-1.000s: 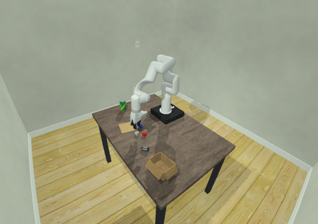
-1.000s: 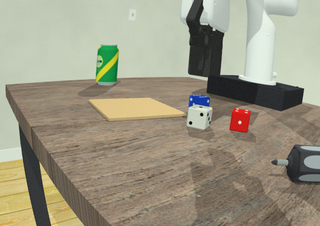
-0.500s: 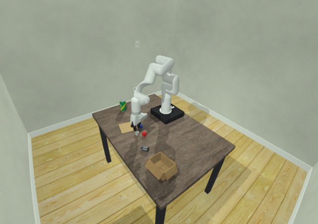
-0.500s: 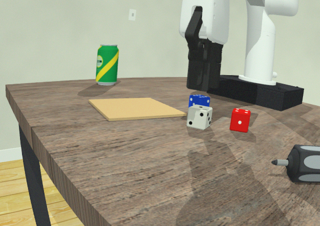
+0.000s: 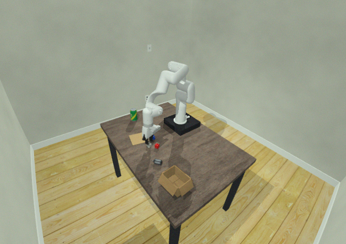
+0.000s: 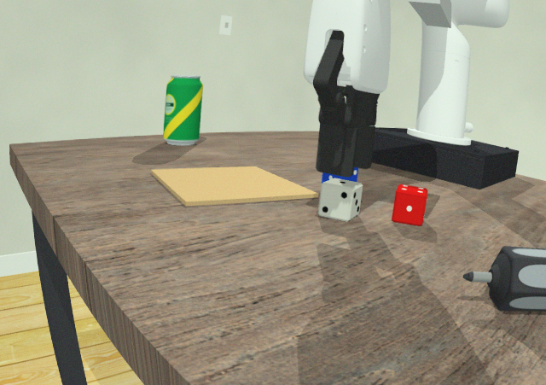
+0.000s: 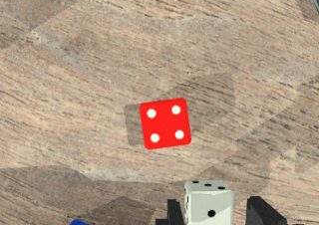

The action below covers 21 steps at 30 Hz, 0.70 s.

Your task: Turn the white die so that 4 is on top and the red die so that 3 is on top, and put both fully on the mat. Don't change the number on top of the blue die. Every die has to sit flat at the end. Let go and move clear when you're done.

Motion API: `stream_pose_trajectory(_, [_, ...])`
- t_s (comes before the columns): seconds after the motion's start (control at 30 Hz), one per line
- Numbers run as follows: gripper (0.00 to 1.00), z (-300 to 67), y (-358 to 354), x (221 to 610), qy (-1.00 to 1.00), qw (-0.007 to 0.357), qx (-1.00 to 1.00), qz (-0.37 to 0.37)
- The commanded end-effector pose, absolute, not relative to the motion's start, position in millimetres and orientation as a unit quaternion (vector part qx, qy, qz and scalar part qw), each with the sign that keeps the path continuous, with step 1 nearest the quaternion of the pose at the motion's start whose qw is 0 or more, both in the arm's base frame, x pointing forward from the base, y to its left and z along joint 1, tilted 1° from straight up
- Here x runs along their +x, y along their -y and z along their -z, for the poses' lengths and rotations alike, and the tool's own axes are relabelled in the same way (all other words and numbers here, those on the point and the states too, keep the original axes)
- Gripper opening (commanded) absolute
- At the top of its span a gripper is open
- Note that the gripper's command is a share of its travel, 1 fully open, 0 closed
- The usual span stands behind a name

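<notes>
The white die (image 6: 339, 201) (image 5: 149, 144) (image 7: 207, 208) sits flat on the wooden table just off the right corner of the tan mat (image 6: 229, 184) (image 5: 135, 138). My gripper (image 6: 339, 169) (image 5: 146, 141) (image 7: 212, 220) is open and hangs just above this die. Its two black fingers stand on either side of the die with gaps. The red die (image 6: 409, 204) (image 5: 157, 145) (image 7: 165, 123) sits a little to the right, off the mat, with four pips on top in the wrist view. The blue die (image 6: 327, 177) sits behind the white die and is mostly hidden by my fingers in the exterior view.
A green and yellow can (image 6: 182, 109) (image 5: 133, 114) stands behind the mat. A grey and black screwdriver (image 6: 515, 277) (image 5: 158, 161) lies to the right front. An open cardboard box (image 5: 175, 180) stands near the table's front. The arm's black base (image 6: 440, 155) is at the back right.
</notes>
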<state>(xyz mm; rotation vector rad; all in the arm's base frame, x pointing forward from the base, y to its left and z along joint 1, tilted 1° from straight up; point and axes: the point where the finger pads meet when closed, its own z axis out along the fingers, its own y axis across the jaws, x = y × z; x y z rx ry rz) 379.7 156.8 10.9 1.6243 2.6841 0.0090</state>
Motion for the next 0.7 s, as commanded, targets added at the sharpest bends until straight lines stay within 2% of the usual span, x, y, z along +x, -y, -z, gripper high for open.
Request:
stream_pose_trajectory(0.0, [0.47,-9.7,-157.4,381.1,-0.856,0.003,0.518,-0.004])
stream_pose_trajectory(0.67, [0.47,-7.3,-157.4,381.1,-0.856,0.003,0.518,-0.004])
